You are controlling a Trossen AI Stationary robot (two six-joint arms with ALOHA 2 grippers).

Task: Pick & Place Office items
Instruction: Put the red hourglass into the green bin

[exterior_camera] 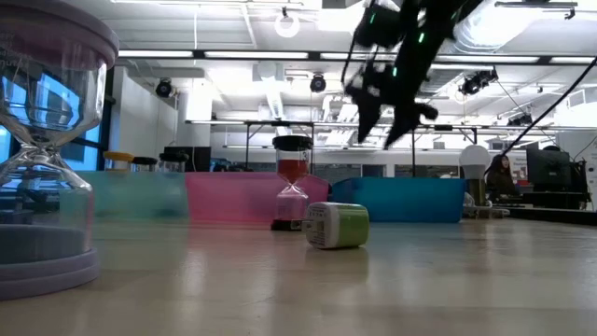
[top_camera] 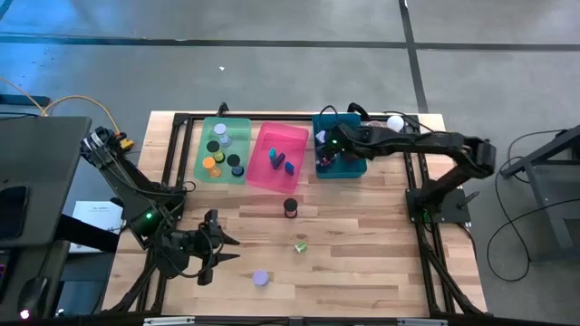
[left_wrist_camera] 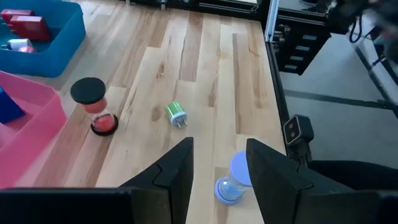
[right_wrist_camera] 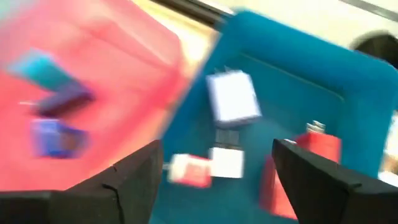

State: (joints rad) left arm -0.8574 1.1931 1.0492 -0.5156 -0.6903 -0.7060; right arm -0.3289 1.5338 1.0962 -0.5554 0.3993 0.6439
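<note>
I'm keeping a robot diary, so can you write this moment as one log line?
right gripper: open, over teal bin | left gripper: open, empty, near lavender hourglass | loose on table: black-topped hourglass, green plug

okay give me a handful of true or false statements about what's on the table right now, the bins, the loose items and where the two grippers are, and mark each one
1. The right gripper hangs over the teal bin. True.
2. The pink bin sits between the green bin and the teal bin. True.
3. The black-capped sand timer lies inside the pink bin. False: it stands on the bare table in front of the pink bin.
4. The left gripper grips the lavender sand timer. False: its fingers are apart and empty, with the timer on the table just beyond them.
5. The green plug lies on the table, outside every bin. True.
</note>
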